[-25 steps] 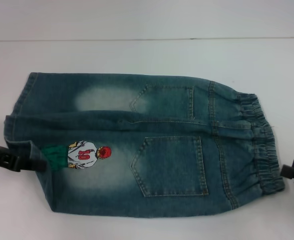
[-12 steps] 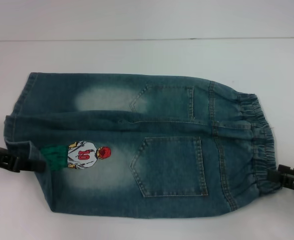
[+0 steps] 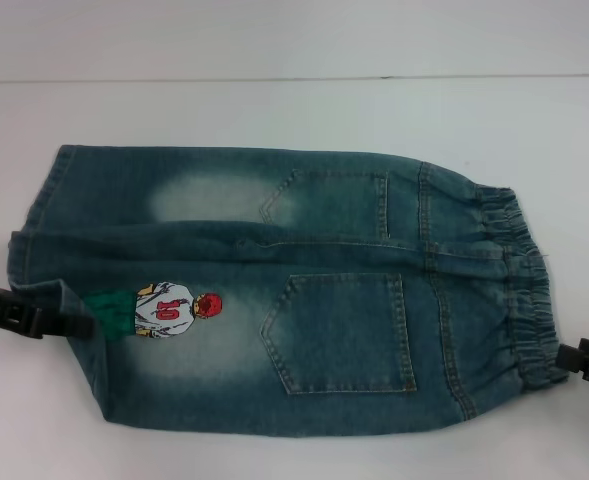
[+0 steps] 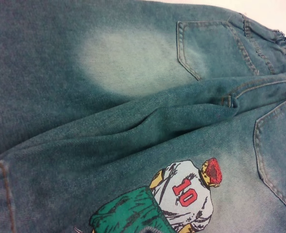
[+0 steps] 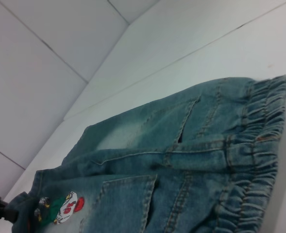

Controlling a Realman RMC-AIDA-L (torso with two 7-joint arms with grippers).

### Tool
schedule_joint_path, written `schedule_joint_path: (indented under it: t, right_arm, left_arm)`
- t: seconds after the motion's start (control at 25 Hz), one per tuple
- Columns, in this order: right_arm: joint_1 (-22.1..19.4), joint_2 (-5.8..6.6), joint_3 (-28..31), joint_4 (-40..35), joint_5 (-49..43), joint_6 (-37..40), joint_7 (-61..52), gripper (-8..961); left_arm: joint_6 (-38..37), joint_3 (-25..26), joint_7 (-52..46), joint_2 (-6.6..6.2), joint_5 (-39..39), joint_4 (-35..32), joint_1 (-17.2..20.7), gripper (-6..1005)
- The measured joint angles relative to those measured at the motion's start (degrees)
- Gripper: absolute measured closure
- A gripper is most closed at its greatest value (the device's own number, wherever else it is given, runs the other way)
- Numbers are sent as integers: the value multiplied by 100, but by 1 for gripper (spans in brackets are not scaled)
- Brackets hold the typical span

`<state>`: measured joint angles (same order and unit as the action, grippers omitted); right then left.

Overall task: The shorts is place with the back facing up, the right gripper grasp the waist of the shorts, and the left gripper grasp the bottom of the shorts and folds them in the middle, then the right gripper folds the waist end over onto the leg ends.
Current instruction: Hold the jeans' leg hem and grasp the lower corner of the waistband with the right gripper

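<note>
- Tabletop point(image 3: 294, 110): white, flat; carries the shorts. Bare surface lies beyond the far edge of the denim, so the near half has room to be laid over the far half.
- Shorts point(image 3: 274, 300): spread back-up across the middle of the tabletop, both patch pockets showing. Hems point to the robot's left, waistband to its right. A soft ridge runs lengthwise along the centre seam; judged the natural crease for the lengthwise fold.
- Waist point(image 3: 519, 290): puckered elastic band at the right end, near corner touching the right pincer.
- Hems point(image 3: 49, 290): near leg's hem is curled up where the left pincer meets it, beside the embroidered player point(image 3: 174, 308).
- Left pincer point(image 3: 34, 318): at the near hem corner, black fingers lying along the curled denim. Appears clamped on the cloth, but the tips are hidden; cannot tell for certain.
- Right pincer point(image 3: 586, 360): at the near corner of the waist, mostly out of view. Apart or together: cannot tell.
- Step in hand, judged: securing both near corners before the lengthwise fold.
- To do it well: each pincer should take the full hem or band thickness, not a single ply; both should lift together, level, and travel away from the robot at matched pace, so the crease falls along the seam and edges meet.
</note>
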<state>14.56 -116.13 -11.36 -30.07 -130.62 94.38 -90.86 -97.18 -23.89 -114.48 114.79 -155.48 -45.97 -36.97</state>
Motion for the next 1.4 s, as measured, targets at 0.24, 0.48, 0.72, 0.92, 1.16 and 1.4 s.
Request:
schedule_joint_path:
  t: [0.24, 0.48, 0.72, 0.92, 1.16, 1.4]
  right_arm:
    - [26, 13, -41, 48, -42, -39, 1, 128]
    - [79, -28, -80, 48, -96, -68, -20, 128]
    - [47, -40, -80, 53, -96, -76, -25, 128]
    - [41, -41, -78, 64, -96, -87, -22, 128]
    - [171, -56, -134, 128, -94, -107, -2, 128]
    - [226, -99, -212, 133, -94, -152, -34, 128]
  left_arm:
    - [4, -2, 0, -9, 0, 19, -21, 935]
    - [5, -2, -3, -10, 0, 18, -21, 935]
    - [6, -2, -3, -10, 0, 18, -21, 936]
    - [7, -2, 4, -10, 0, 19, -34, 936]
    - [7, -1, 7, -10, 0, 23, -38, 935]
    - [7, -1, 14, -16, 0, 27, -38, 935]
